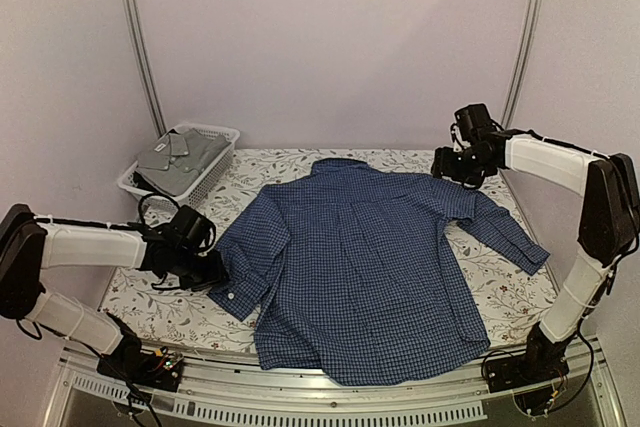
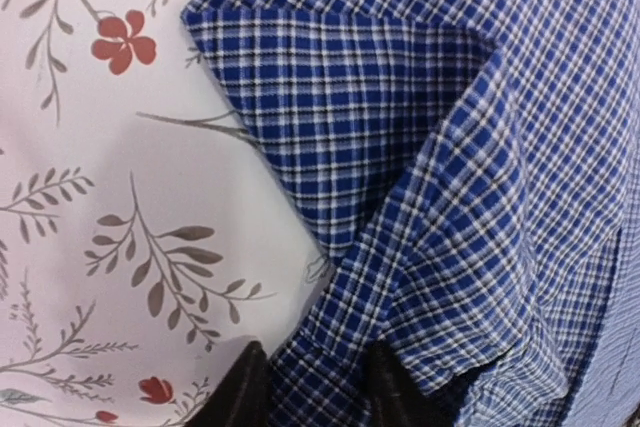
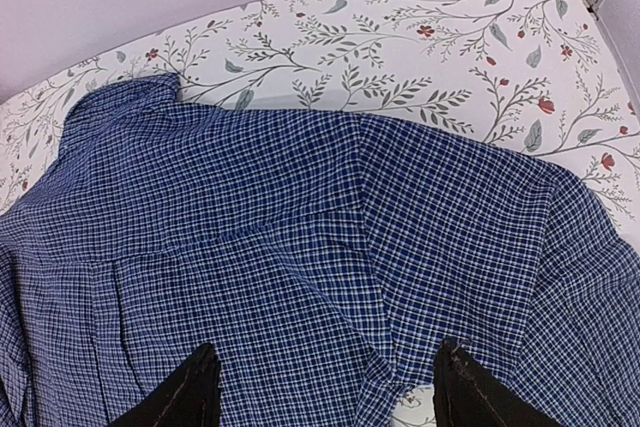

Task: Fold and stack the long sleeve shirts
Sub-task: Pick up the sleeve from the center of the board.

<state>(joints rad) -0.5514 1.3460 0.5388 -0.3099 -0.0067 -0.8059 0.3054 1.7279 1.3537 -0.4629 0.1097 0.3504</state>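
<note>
Right now the dark blue checked shirt (image 1: 360,267) lies spread at the middle of the desk (image 1: 500,292), collar (image 1: 340,165) toward 12 o'clock and hem hanging over the desk's edge at 6. The grey shirt (image 1: 180,159) sits folded in the white basket (image 1: 222,133) at 10 o'clock.

The left pincer (image 2: 315,392) is down at 9 o'clock on the doubled-back sleeve (image 1: 245,267). Its fingers stand either side of the sleeve's folded edge with cloth between them. Whether they already nip it I cannot tell. The right pincer (image 3: 325,392) hangs spread wide above the shoulder at 2 o'clock, holding nothing.

The likeliest slip, I think, is a shallow bite at 9 o'clock. The sleeve is in layers there, and catching only the top one would let the fold fall open when lifted. A bite too low could snag the floral desk cover instead.

Nothing pins the shirt at 2 o'clock, so a pull from one side may drag the whole body askew rather than fold it. The other sleeve (image 1: 505,232), trailing toward 4 o'clock near the desk edge, could then slide off.
</note>
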